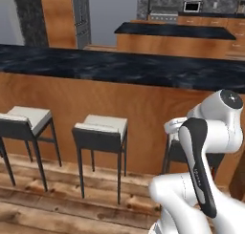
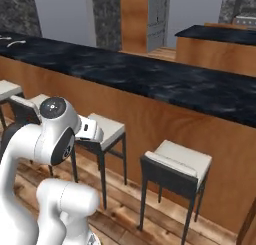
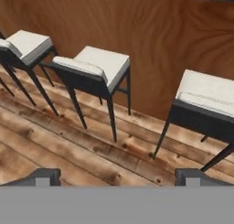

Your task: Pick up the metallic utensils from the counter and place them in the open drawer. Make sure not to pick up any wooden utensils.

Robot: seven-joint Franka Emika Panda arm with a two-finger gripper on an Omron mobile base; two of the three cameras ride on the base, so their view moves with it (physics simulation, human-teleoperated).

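The counter (image 1: 119,66) (image 2: 150,81) is a long black marble top on a brown wood panel base, running across in front of me. At its far left end in the right base view lie two tiny pale shapes (image 2: 14,42), too small to tell whether they are the metallic utensils or the wooden utensils. The open drawer is out of view. My gripper (image 3: 119,179) is open with nothing between its fingertips (image 3: 45,176). It hangs low in front of the counter's panel and faces the stools and the wooden floor.
Several dark-framed stools with white seats (image 1: 100,128) (image 2: 175,161) (image 3: 96,63) stand along the counter's base, between me and the panel. A second black-topped island (image 1: 174,31) stands behind the counter. Plank flooring (image 3: 55,145) lies below the gripper.
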